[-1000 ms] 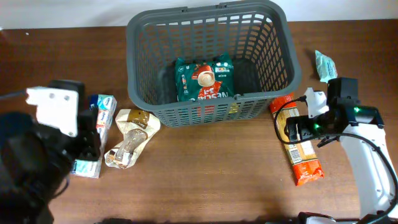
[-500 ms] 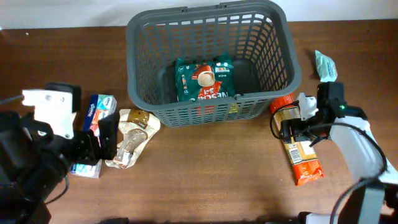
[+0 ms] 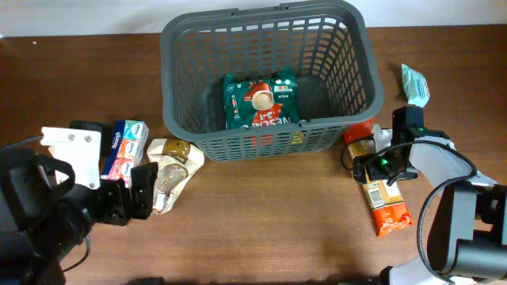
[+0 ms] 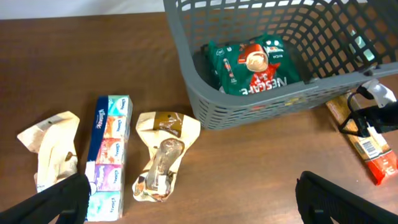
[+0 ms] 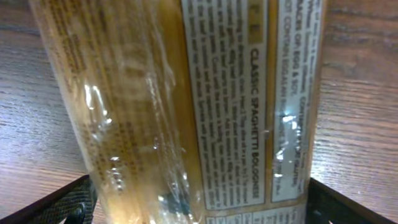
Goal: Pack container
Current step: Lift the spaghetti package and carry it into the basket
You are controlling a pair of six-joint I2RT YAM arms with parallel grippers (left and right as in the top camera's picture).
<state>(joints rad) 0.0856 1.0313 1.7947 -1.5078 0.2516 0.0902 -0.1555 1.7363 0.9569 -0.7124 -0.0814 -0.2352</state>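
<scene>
The container (image 3: 178, 119) is a dark grey slotted basket at the back centre, with a green coffee packet (image 3: 260, 100) lying in it. My right gripper (image 3: 372, 162) is down over the middle of a long orange spaghetti packet (image 3: 388, 207) on the table right of the basket. In the right wrist view the spaghetti packet (image 5: 186, 106) fills the frame, and the open gripper (image 5: 199, 208) has one finger on each side of it. My left gripper (image 4: 199, 205) hangs open and empty above the table, near a tissue pack (image 4: 109, 155) and a beige pouch (image 4: 163, 155).
A second beige packet (image 4: 50, 149) lies left of the tissue pack. A teal packet (image 3: 414, 83) sits at the far right near the back. My left arm (image 3: 40, 214) fills the front left corner. The basket's front wall (image 4: 280, 99) stands between the two arms.
My left gripper has opened and drawn back toward the front, now hiding the tissue pack's front end. My right gripper has shifted left and down onto the spaghetti packet's middle.
</scene>
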